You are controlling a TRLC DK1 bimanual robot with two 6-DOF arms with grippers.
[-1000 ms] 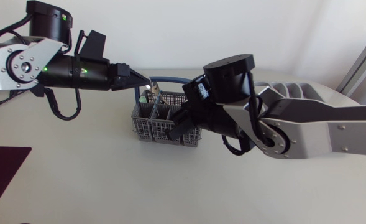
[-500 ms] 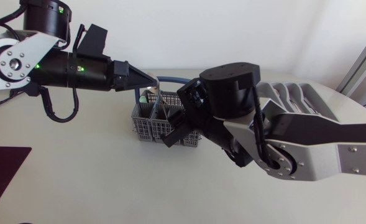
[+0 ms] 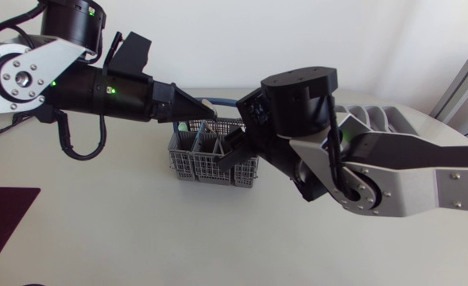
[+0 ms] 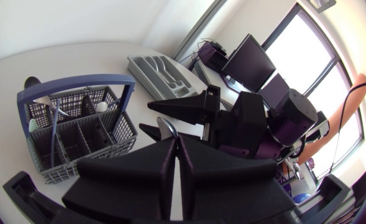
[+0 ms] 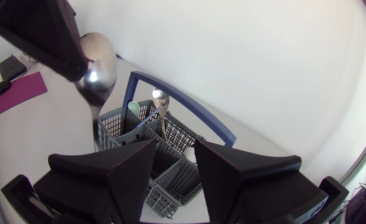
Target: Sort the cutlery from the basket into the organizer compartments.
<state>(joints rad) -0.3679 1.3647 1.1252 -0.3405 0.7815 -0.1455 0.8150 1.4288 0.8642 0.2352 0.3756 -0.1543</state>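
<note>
We are seeing soft, even daylight on the white surface [image 3: 122,230], faint shadows pooling beside the basket [image 3: 210,163], backlight blowing out the left wrist view's far side, and fisheye edges bending.

Left gripper [image 4: 179,140] and right gripper [image 5: 176,144]: matt black plastic, faintly grained.
Rounded steel spoon [image 5: 96,71]: polished metal, mirror-glossy.
Grey mesh cutlery basket [image 3: 210,163]: dull moulded plastic. Its blue hoop handle [image 4: 77,84] is smooth with a slight sheen.
Grey compartmented organizer tray [image 4: 142,70]: smooth satin plastic.
White table [image 3: 122,230]: matt, even.
My right arm's silver-grey link [image 3: 424,171]: satin, metallic-looking.
</note>
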